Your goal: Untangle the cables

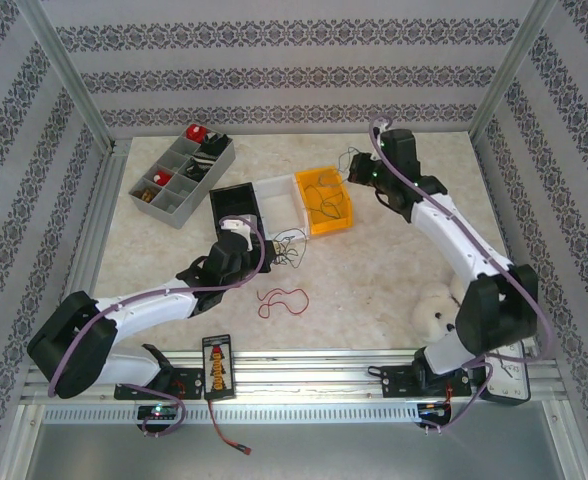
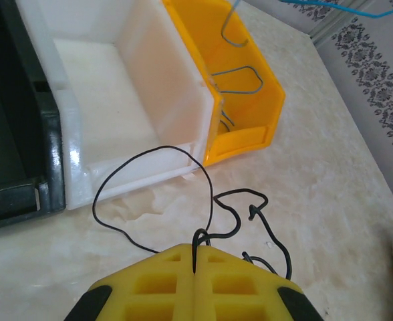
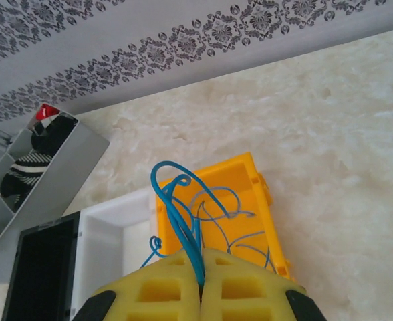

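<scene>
Black cable (image 2: 150, 150) is held in shut left tool (image 2: 195, 257), loop hanging above tabletop (image 2: 330, 167) by white bin (image 2: 156, 67). Blue cables (image 3: 178, 221) are pinched in closed right tool (image 3: 202, 264) above yellow bin (image 3: 213, 168). If pulled hard, knots could be tightened or a bin dragged.

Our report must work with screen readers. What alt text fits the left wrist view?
The left gripper, shut, pinches a thin black wire that loops above the pale table. Behind it stand a black bin, a white bin and a yellow bin holding bluish wires.
</scene>
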### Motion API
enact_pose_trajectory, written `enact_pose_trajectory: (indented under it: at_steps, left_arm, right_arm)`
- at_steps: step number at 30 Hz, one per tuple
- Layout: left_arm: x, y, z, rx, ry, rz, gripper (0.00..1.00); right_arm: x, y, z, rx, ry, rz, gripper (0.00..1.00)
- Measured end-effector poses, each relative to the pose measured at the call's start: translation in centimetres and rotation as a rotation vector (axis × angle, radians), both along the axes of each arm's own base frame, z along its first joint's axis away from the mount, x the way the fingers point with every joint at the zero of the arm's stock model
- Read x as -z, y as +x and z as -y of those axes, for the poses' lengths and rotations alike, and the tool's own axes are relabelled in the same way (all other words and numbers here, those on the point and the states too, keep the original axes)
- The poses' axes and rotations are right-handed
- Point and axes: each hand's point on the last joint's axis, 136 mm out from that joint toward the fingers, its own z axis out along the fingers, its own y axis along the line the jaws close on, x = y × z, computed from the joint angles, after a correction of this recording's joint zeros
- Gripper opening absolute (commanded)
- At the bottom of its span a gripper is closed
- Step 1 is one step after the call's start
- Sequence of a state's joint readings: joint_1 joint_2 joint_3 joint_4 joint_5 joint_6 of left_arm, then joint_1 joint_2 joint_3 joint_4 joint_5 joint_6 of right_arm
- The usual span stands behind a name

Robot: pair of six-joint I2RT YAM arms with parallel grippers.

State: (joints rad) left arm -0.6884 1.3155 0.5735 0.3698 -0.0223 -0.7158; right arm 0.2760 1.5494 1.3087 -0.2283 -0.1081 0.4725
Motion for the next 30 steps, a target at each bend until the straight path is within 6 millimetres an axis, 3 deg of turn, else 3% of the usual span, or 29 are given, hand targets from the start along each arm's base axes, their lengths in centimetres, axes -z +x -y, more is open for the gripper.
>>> enact_pose_trajectory:
  at_steps: [4, 12, 17, 21, 25, 30]
  left_arm:
    - [0.1, 0.0, 0.0, -0.006, 0.007, -0.001, 0.00]
    - [0.6, -0.2, -0.2, -0.008, 0.022, -0.016, 0.00]
    - [0.6, -0.3, -0.2, -0.008, 0.025, -0.019, 0.00]
    - [0.7, -0.3, -0.3, -0.008, 0.027, -0.021, 0.00]
    - [0.7, -0.3, -0.2, -0.006, 0.028, -0.021, 0.00]
    - [0.8, -0.6, 0.5, 0.053, 0.060, -0.028, 0.00]
  right_arm:
    - [2.0, 1.6, -1.0, -0.010, -0.028, -0.033, 0.04]
    - [8.4, 3.2, -3.5, -0.039, -0.136, -0.131, 0.07]
    - [11.1, 3.1, -4.4, -0.063, -0.196, -0.180, 0.33]
    - [10.7, 2.8, -4.2, -0.059, -0.219, -0.174, 0.46]
    - [8.7, 2.1, -3.4, -0.039, -0.223, -0.136, 0.50]
    - [5.0, -0.8, -2.3, -0.037, -0.197, -0.065, 0.50]
